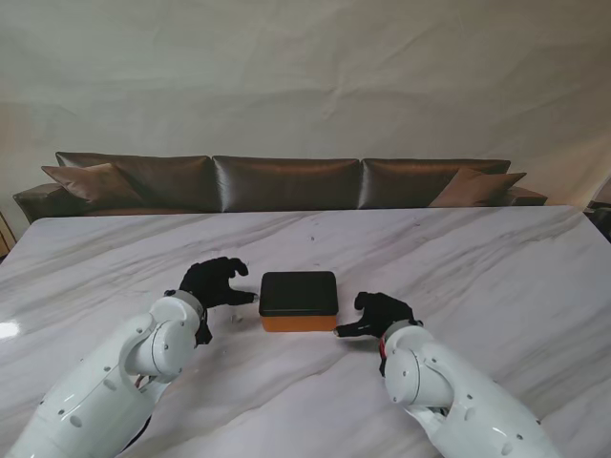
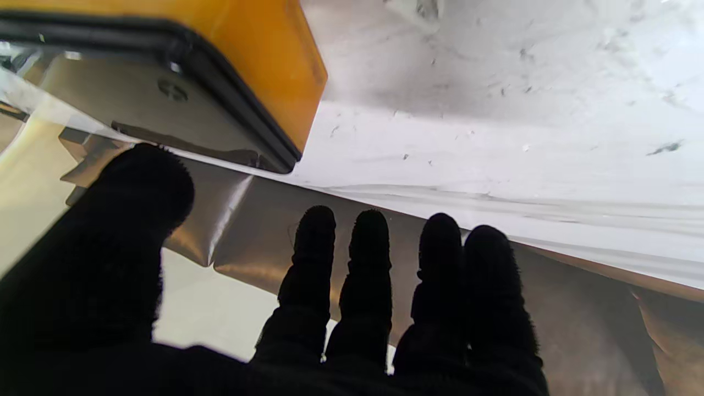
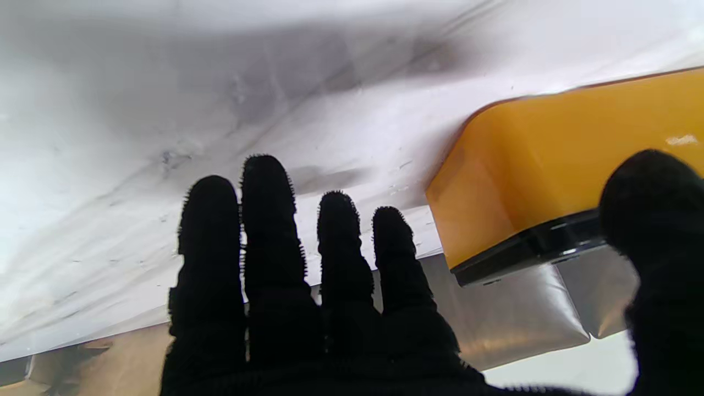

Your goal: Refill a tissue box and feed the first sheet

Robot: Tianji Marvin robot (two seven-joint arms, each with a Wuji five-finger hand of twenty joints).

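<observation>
Left hand (image 1: 212, 283), black fuzzy glove on a glossy white arm, sits just left of the tissue box (image 1: 299, 301). Fingers apart and slightly curled, holding nothing; one fingertip reaches toward the box's left side, contact can't be told. In the left wrist view the four fingers (image 2: 366, 275) run straight and side by side with the thumb (image 2: 124, 220) splayed wide, and the box corner (image 2: 264, 71) shows close off the thumb side.

Tissue box lies between the two hands, flat on the marble table (image 1: 477, 258): a low rectangular block with rounded corners, smooth matte black lid on top, glossy orange body under it. Lid is on. Table is white stone with grey veins, polished, reflective.

Right hand (image 1: 380, 314), same black glove, sits just right of the box near its near-right corner. Fingers spread, empty; thumb points at the box, touching or not is unclear. Right wrist view: four fingers (image 3: 275, 247) close together, thumb (image 3: 654, 220) apart, overlapping the box's orange wall (image 3: 550, 176) and black rim.

Beyond both hands, past the table's far edge, a brown leather sofa (image 1: 286, 181) with cushions, shiny.
</observation>
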